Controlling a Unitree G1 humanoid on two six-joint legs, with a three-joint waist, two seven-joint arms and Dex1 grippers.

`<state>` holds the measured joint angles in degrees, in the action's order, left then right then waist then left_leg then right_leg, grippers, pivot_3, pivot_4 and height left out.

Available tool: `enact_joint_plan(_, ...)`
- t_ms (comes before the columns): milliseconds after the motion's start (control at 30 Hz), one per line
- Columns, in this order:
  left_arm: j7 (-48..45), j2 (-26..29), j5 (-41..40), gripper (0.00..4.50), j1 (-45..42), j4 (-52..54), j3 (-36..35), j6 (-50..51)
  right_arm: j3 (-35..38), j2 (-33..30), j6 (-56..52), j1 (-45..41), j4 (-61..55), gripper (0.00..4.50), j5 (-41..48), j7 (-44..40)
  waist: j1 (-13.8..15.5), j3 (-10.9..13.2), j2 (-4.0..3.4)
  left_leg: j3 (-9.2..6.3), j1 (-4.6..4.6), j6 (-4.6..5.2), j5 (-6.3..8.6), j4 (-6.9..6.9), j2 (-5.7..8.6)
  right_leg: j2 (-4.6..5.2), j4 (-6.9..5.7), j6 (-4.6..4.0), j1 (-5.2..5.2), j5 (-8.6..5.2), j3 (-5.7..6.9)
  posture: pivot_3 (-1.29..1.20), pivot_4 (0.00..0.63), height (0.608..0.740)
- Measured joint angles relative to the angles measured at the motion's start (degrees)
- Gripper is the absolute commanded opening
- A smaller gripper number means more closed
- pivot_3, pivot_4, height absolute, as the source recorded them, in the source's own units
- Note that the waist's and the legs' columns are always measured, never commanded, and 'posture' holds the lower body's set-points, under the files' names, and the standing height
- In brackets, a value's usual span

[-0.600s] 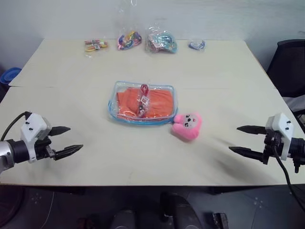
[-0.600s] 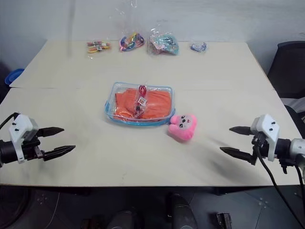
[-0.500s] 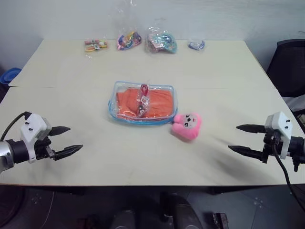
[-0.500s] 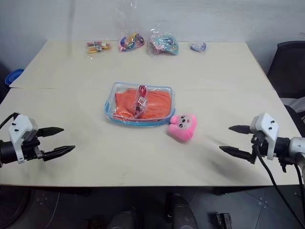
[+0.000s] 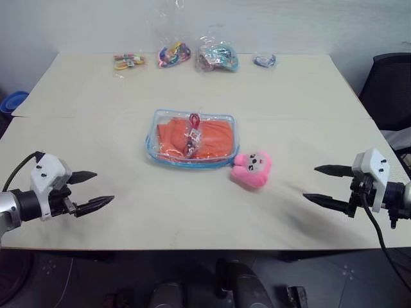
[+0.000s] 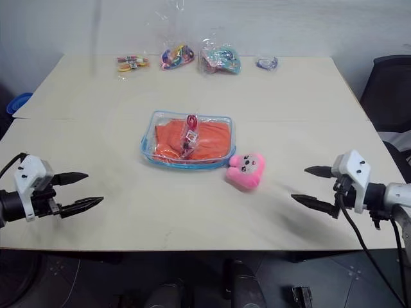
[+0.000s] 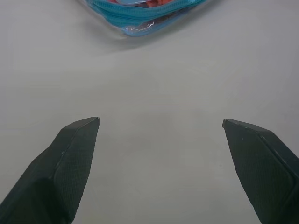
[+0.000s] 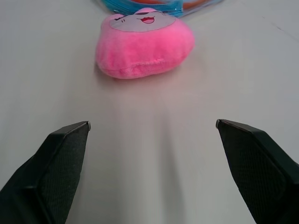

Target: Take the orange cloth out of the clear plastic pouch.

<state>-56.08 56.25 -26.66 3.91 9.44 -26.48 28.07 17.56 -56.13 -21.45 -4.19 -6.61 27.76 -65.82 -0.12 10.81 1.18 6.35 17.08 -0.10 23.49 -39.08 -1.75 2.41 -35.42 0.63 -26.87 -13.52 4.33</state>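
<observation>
The clear plastic pouch (image 5: pixel 192 138) with light blue trim lies flat at the table's middle. Inside it sits the orange cloth (image 5: pixel 213 138), with a small red tag on top. My left gripper (image 5: pixel 90 189) hovers open over the table's near left part, well short of the pouch; the left wrist view catches a corner of the pouch (image 7: pixel 140 21) beyond the fingers. My right gripper (image 5: pixel 320 184) is open at the near right, pointing toward the pouch, with nothing between its fingers.
A pink plush bunny (image 5: pixel 252 169) lies just right of the pouch, between it and my right gripper. Several small bags of colourful trinkets (image 5: pixel 217 55) line the table's far edge. A black chair (image 5: pixel 390 90) stands at the right.
My right gripper has drifted a little to the left, toward the plush bunny. The left gripper has barely shifted. Pouch and cloth lie as before.
</observation>
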Motion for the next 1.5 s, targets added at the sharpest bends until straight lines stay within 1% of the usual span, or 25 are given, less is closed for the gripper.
enact_joint_plan(433, 0.45, -1.43, -0.54, 4.48, -2.67, -0.91, 0.66, 1.25, 0.78, 0.05, -6.29, -0.64, -3.39, 4.5, 3.24, 2.86, 0.03, 0.0, 0.0, 0.05, 0.01, -0.01, -0.01, -0.02, 0.02, -0.01, -0.07, -0.01, 0.01, 0.0, -0.07, 0.0, 0.15, 0.74)
enact_joint_plan(533, 1.91, -1.83, -1.78, 4.48, -5.25, -0.36, 0.7, 3.85, 0.83, 0.16, -6.72, -0.65, -4.7, 4.5, 3.31, 3.42, 0.05, 0.0, 0.0, 0.05, 0.02, -0.02, -0.02, -0.02, 0.02, -0.01, -0.1, 0.0, 0.02, 0.0, -0.08, 0.0, 0.15, 0.74)
enact_joint_plan(600, 4.22, -2.83, -4.87, 4.48, -8.67, 2.46, 1.1, 8.66, 0.99, 0.69, -7.42, -0.19, -6.55, 4.5, 3.57, 4.28, 0.13, 0.0, 0.02, 0.03, 0.03, -0.04, -0.03, -0.03, 0.03, -0.01, -0.1, 0.0, 0.02, 0.0, -0.07, 0.0, 0.15, 0.74)
enact_joint_plan(633, 6.18, -3.85, -7.57, 4.48, -11.53, 4.34, 1.51, 12.4, 1.16, 0.9, -7.87, 0.4, -8.2, 4.5, 4.14, 4.86, 0.34, 0.0, 0.02, 0.01, 0.05, -0.04, -0.04, -0.04, 0.06, 0.01, -0.12, 0.01, 0.03, 0.01, -0.07, 0.0, 0.15, 0.74)
enact_joint_plan(700, 12.87, -7.93, -13.79, 4.48, -20.84, 9.58, 3.67, 20.92, 1.14, 2.81, -9.97, 0.39, -13.56, 4.5, 6.48, 6.83, 0.99, -0.01, 0.03, -0.07, 0.06, -0.08, -0.07, -0.15, 0.09, 0.01, -0.13, 0.09, 0.12, 0.07, -0.07, 0.0, 0.15, 0.74)
enact_joint_plan(767, 21.9, -13.15, -16.49, 4.48, -30.22, 12.64, 6.74, 29.62, 1.01, 4.52, -12.41, -0.19, -19.62, 4.5, 9.5, 9.96, 1.31, -0.02, 0.01, -0.05, -0.02, -0.11, -0.09, -0.15, 0.13, 0.01, -0.14, 0.12, 0.38, 0.08, -0.11, 0.0, 0.15, 0.74)
enact_joint_plan(867, 34.77, -21.44, -15.59, 4.48, -39.38, 12.17, 11.43, 40.58, 0.2, 7.31, -15.26, -1.79, -27.01, 4.5, 12.46, 15.74, 1.27, -0.02, 0.03, -0.06, -0.06, -0.22, -0.18, -0.15, 0.18, -0.02, -0.17, 0.14, 0.41, 0.1, -0.16, 0.0, 0.15, 0.74)
enact_joint_plan(933, 40.92, -26.04, -13.57, 4.48, -42.55, 11.22, 14.21, 44.84, -0.76, 8.77, -16.73, -3.01, -30.47, 4.5, 13.98, 19.24, 0.99, -0.02, 0.03, -0.05, -0.05, -0.31, -0.23, -0.15, 0.14, -0.09, -0.18, 0.13, 0.37, 0.09, -0.18, 0.0, 0.15, 0.74)
enact_joint_plan(967, 44.44, -28.2, -11.1, 4.48, -44.46, 9.53, 16.38, 45.82, -1.47, 9.98, -17.54, -4.07, -32.06, 4.5, 14.38, 21.78, 0.91, -0.02, 0.03, -0.06, -0.04, -0.37, -0.26, -0.15, 0.13, -0.11, -0.17, 0.12, 0.36, 0.09, -0.18, 0.0, 0.15, 0.74)
enact_joint_plan(1100, 51.49, -33.6, -4.14, 4.48, -48.72, 2.57, 21.26, 46.03, -1.99, 12.24, -18.69, -5.99, -34.81, 4.5, 14.51, 28.22, 0.88, -0.02, 0.03, -0.06, -0.03, -0.43, -0.34, -0.15, 0.15, -0.12, -0.2, 0.09, 0.33, 0.07, -0.18, 0.0, 0.15, 0.74)
enact_joint_plan(1200, 54.12, -37.46, 0.65, 4.48, -51.73, -5.87, 23.61, 42.71, -2.1, 13.12, -18.88, -5.84, -35.7, 4.5, 14.48, 30.75, 1.17, -0.02, 0.03, -0.07, -0.03, -0.41, -0.36, -0.16, 0.16, -0.13, -0.19, 0.09, 0.33, 0.07, -0.18, 0.0, 0.15, 0.74)
enact_joint_plan(1267, 53.38, -39.66, 2.38, 4.48, -54.06, -11.57, 24.5, 39.44, -2.25, 13.1, -18.64, -4.67, -36.08, 4.5, 14.1, 31.11, 1.43, -0.02, 0.04, -0.1, 0.0, -0.41, -0.36, -0.16, 0.15, -0.14, -0.17, 0.09, 0.32, 0.07, -0.14, 0.0, 0.15, 0.74)
enact_joint_plan(1367, 51.31, -41.89, 3.57, 4.48, -56.12, -16.16, 26.06, 35.75, -2.45, 13.1, -18.46, -3.78, -36.1, 4.5, 13.75, 31.23, 1.43, -0.02, 0.03, -0.08, 0.02, -0.4, -0.36, -0.16, 0.15, -0.13, -0.14, 0.09, 0.32, 0.07, -0.13, 0.0, 0.15, 0.74)
enact_joint_plan(1500, 48.61, -42.41, 6.42, 4.48, -57.16, -21.75, 29.08, 32.24, -2.45, 13.1, -18.1, -3.79, -36.09, 4.5, 13.67, 31.74, 1.2, -0.02, 0.03, -0.06, -0.03, -0.44, -0.38, -0.16, 0.13, -0.15, -0.2, 0.09, 0.33, 0.07, -0.14, 0.0, 0.15, 0.74)
